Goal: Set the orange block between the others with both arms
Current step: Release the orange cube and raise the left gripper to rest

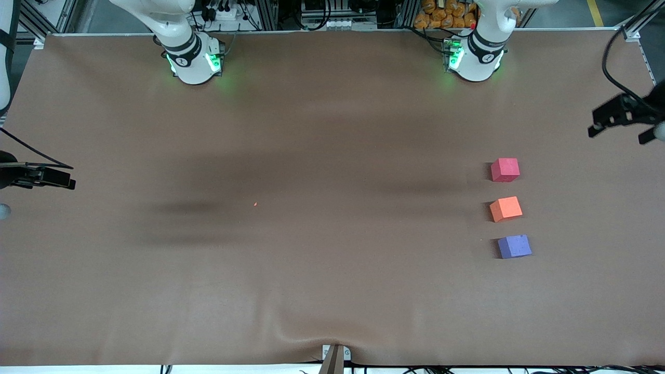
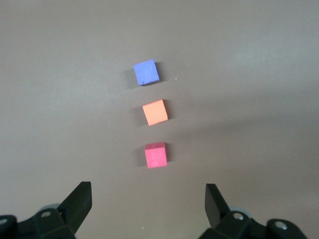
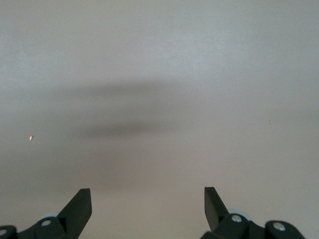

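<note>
Front view: orange block (image 1: 505, 209) well apart from left claw (image 1: 621, 122).

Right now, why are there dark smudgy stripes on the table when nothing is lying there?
In the front view, those stripes are soft shadows on the brown table; the green glow comes from the arm bases. In the right wrist view, the same blurry shadow bands cross bare tabletop. In the left wrist view, the orange block looks sharp, casting a small shadow.

A brown cloth (image 1: 332, 291) is covering the surface, wrinkling at its near edge. A tiny orange speck (image 1: 255, 204), perhaps a crumb, is lying mid-surface.
</note>
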`<state>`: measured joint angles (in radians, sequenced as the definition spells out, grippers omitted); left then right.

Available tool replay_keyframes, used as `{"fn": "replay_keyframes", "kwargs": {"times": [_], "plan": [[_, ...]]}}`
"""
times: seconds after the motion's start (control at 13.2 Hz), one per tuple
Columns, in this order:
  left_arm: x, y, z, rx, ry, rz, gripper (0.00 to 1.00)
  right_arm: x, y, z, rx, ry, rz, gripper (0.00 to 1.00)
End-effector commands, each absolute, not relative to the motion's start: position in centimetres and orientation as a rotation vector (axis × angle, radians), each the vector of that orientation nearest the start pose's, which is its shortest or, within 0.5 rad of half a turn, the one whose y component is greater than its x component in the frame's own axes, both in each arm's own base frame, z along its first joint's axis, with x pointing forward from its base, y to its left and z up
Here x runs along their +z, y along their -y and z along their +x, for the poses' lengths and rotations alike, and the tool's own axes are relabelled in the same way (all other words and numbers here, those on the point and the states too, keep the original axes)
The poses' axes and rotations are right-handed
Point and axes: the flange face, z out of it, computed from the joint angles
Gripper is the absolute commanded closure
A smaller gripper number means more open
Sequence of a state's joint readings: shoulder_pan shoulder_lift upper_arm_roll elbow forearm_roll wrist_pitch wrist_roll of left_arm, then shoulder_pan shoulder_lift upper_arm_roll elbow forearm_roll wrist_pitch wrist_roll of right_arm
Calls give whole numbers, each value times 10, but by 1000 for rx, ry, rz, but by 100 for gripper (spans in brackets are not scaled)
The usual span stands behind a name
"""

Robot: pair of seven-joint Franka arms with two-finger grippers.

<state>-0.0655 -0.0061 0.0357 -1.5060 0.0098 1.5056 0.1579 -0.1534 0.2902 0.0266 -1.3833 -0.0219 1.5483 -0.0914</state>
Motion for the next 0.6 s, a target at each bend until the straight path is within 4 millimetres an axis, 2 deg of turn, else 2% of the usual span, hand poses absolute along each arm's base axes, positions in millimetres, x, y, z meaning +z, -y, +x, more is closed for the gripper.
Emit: {"fn": "replay_keyframes", "kwargs": {"times": [0.0,0.3,0.45,0.53], "plan": [[658,16,537,35,-293,-3086,0,543,87,625,198,-43,-3135,0],[659,27,536,45,-310,-3098,0,541,85,625,203,-38,-3134,0],[656,40,536,50,-246,-3103,0,542,86,625,201,-41,-3135,0],[655,39,538,52,-225,-3104,0,541,86,625,203,-38,-3134,0]]}}
